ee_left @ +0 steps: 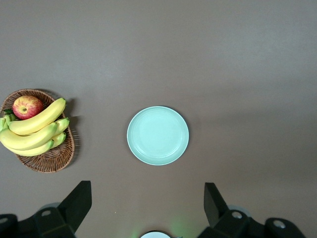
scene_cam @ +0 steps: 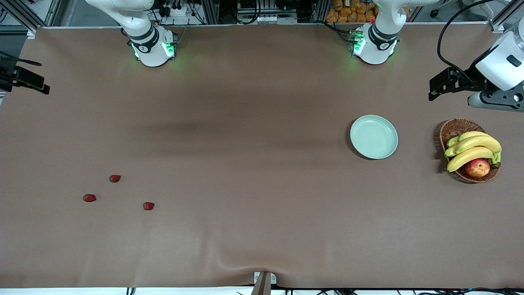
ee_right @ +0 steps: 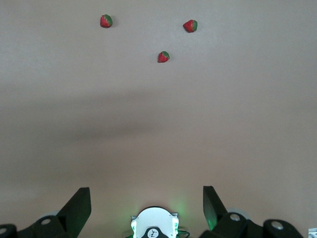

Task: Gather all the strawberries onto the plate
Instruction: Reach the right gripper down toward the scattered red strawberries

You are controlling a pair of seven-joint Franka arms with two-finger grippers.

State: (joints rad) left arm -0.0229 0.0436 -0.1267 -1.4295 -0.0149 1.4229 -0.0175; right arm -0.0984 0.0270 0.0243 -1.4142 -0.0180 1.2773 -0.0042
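Front view: strawberries (scene_cam: 115,178) scattered, well apart from plate (scene_cam: 373,136); fruit basket (scene_cam: 469,149) beside plate; left gripper (ee_left: 147,198), right gripper (ee_right: 146,197) released.

A table (scene_cam: 245,123) covered in plain brown cloth carries everything. Toward the right arm's end lie three strawberries (scene_cam: 115,178), loosely grouped but apart from one another: one (scene_cam: 89,198) sits closest to that end, and another (scene_cam: 148,205) lies nearest the front camera. Toward the left arm's end rests a pale mint-green plate (scene_cam: 373,136), with nothing on it. Beside the plate, closer to the table's end, stands a wicker basket (scene_cam: 454,128) holding bananas and an apple.
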